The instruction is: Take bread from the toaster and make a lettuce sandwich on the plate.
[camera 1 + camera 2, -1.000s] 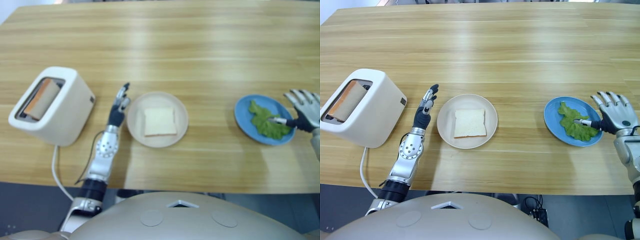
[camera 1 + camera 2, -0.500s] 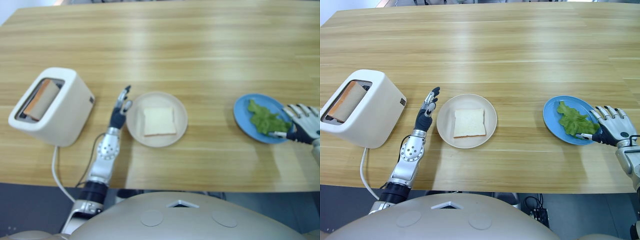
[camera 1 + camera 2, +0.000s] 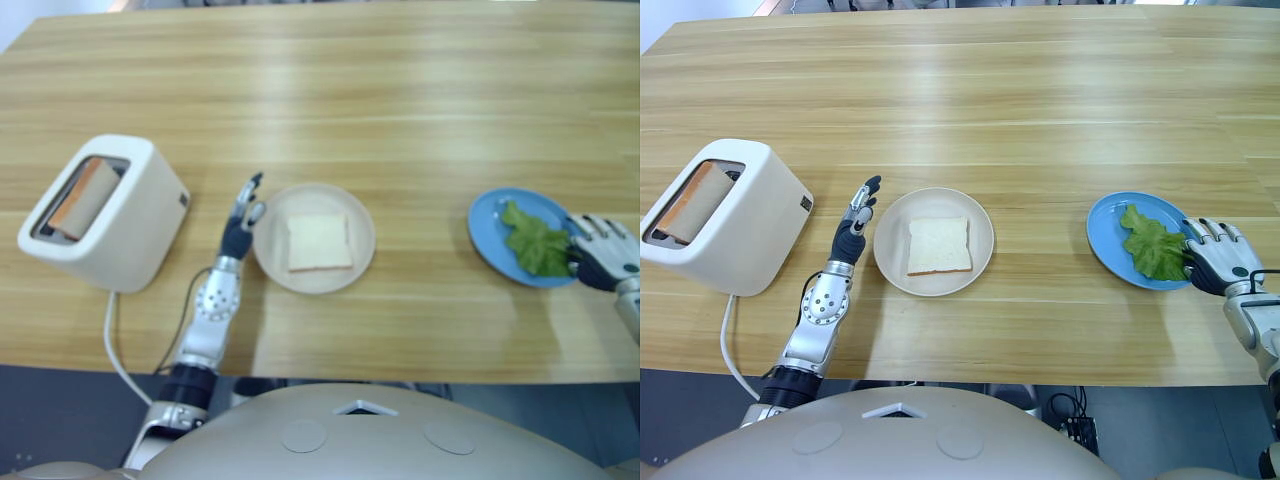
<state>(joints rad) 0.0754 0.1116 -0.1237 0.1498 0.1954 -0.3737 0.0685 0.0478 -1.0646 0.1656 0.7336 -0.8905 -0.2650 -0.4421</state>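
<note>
As the left eye view showed it, one bread slice (image 3: 319, 242) lay on the plate (image 3: 270, 262) just beside my left hand (image 3: 240, 213), whose fingers were straight, together and empty. A second slice (image 3: 85, 195) sat in the toaster (image 3: 135, 235) beyond them. In the right eye view, my right hand (image 3: 1218, 262) had its fingers at the lettuce's edge on the blue plate (image 3: 1103, 238), but I could not tell whether they were pinching it. I judged the lettuce and the top slice were left to place.

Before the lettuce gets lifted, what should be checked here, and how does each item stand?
1. Bread slice lies flat on the beige plate: ok.
2. Lettuce lies on the blue plate: ok.
3. Right hand is at the lettuce's edge: ok.
4. Right hand grips the lettuce: cannot tell.
5. Left hand, open, stands beside the beige plate, off the bread: ok.
6. Second slice sits in the toaster: ok.
</note>
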